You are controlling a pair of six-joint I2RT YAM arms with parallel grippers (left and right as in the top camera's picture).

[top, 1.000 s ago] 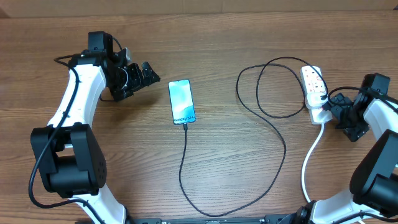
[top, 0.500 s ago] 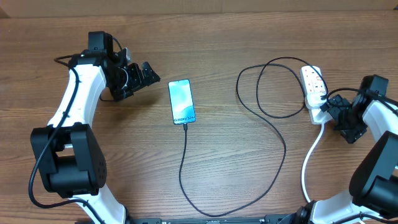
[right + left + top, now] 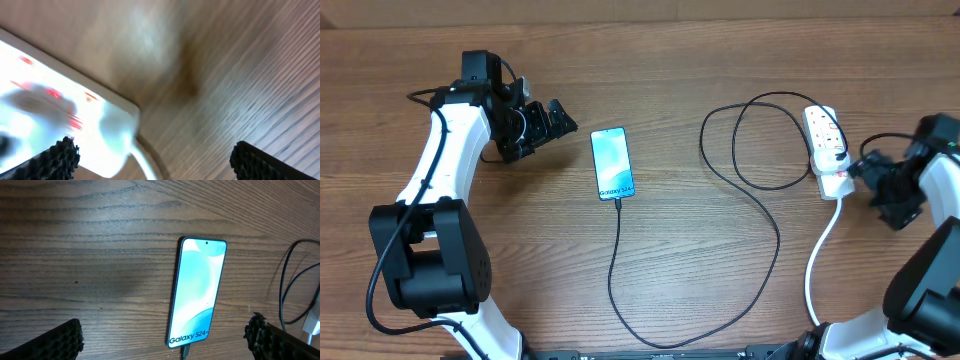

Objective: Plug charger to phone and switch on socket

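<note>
The phone [image 3: 612,164] lies flat in the middle of the table with its cyan screen lit, and fills the centre of the left wrist view [image 3: 197,290]. The charger [image 3: 760,215] runs as a thin black cable from the phone's near end, loops round and reaches the socket [image 3: 825,140]. Its small connector [image 3: 184,352] sits in the phone's bottom edge. My left gripper [image 3: 564,122] hovers open to the left of the phone, its jaws wide apart [image 3: 162,340]. Open too, my right gripper [image 3: 868,175] is just right of the socket's near end. That view is blurred, with the socket [image 3: 45,100] at left.
A white lead [image 3: 820,255] runs from the socket's near end towards the table's front edge, and shows in the right wrist view [image 3: 142,157]. Bare wooden table [image 3: 700,80] lies behind the phone and between the arms.
My right gripper has risen a little, still just right of the socket's near end. The left arm, the phone and the cable have not moved.
</note>
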